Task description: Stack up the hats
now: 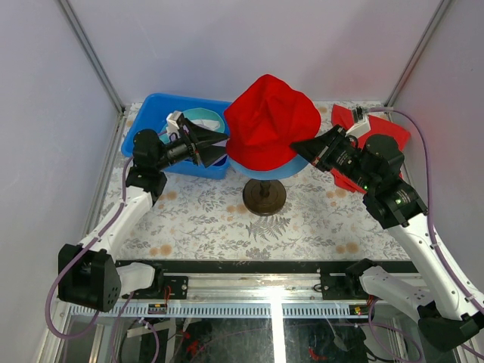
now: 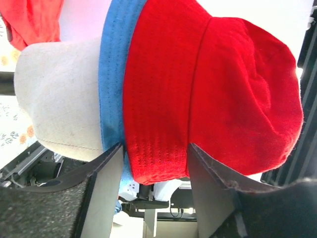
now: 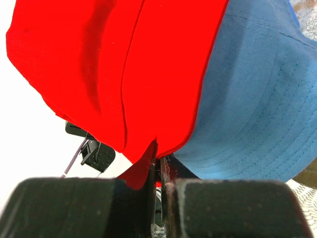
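Floral-print table [image 1: 212, 212] inside a white-walled cell; arm bases at the near edge.

Step in hand, as I read it: seating the red hat [image 1: 268, 121] over the blue hat [image 1: 261, 172], both on the mannequin head [image 2: 59, 99] mid-table on its dark stand [image 1: 265, 198]. Red crown looks peaked and crumpled, so not fully down yet.

To do it well: pull the brim down evenly on both sides, L & R together, slow, w/o dragging the blue hat askew or tipping the stand. Let go only once the red brim sits level over the blue one.

Right pincer [image 3: 159, 173]: clenched, a fold of the red hat's brim nipped between the fingers, on the hat's right side.

Left pincer [image 2: 154, 148]: jaws about halfway apart, one finger either side of the red brim's edge on the hat's left side; not clamped. Can't tell if the pads touch cloth.

Further back: blue bin [image 1: 151, 121] at rear left w/ a teal hat [image 1: 203, 115] showing inside; flat red cloth [image 1: 393, 130] rear right, behind the right arm.
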Tool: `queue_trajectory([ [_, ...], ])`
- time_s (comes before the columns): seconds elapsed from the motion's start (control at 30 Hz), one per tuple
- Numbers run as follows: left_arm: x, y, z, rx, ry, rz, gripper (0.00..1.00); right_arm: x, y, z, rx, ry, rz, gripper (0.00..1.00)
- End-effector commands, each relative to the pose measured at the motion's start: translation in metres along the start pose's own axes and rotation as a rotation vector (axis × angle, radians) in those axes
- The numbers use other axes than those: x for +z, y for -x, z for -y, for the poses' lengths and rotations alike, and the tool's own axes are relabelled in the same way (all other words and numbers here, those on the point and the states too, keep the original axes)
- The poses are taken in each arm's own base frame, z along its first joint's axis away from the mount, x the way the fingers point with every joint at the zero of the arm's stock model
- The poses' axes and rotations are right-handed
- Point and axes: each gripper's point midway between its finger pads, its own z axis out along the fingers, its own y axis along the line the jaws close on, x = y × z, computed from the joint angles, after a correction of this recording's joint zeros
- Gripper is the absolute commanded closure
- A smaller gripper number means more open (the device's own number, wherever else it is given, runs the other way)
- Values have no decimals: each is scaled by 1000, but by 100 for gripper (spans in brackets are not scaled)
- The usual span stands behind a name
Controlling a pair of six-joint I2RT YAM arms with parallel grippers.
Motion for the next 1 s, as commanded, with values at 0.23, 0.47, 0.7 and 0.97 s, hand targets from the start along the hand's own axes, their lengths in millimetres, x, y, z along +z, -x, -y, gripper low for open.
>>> queue_trajectory([
  [0.23,2,-7,21,42,-117,-5,69,5,2,1,8,7,13,100],
  [0.47,4,-6,12,32,-123,3,94,4,-3,7,16,-3,1,100],
  [0.7,5,-2,-3,22,-112,6,100,-4,-5,20,-14,-63,6,70],
  [0.97,17,4,7,58,-93,-26,100,-57,47,35,-272,-301,206,49],
])
